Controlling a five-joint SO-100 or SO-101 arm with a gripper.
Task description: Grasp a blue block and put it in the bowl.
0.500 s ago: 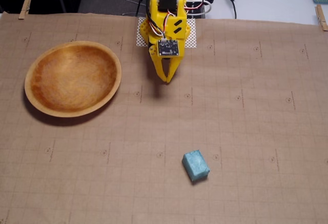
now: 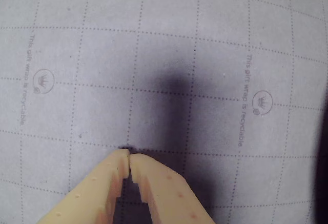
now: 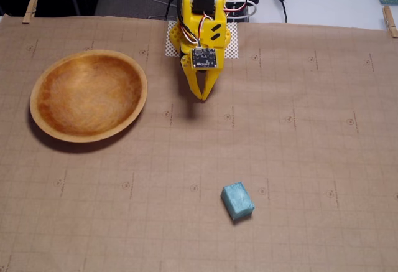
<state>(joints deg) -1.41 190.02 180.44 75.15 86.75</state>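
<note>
1 blue block (image 3: 237, 201) lies flat, long axis tilted upper-left to lower-right.

Brown gridded wrapping paper (image 3: 298, 160) covers the table, pinned by wooden clothespins (image 3: 30, 7)

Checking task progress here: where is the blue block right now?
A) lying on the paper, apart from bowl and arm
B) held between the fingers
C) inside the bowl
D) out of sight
A: in the fixed view the blue block lies on the paper, well away from the empty bowl and the closed gripper.
</note>
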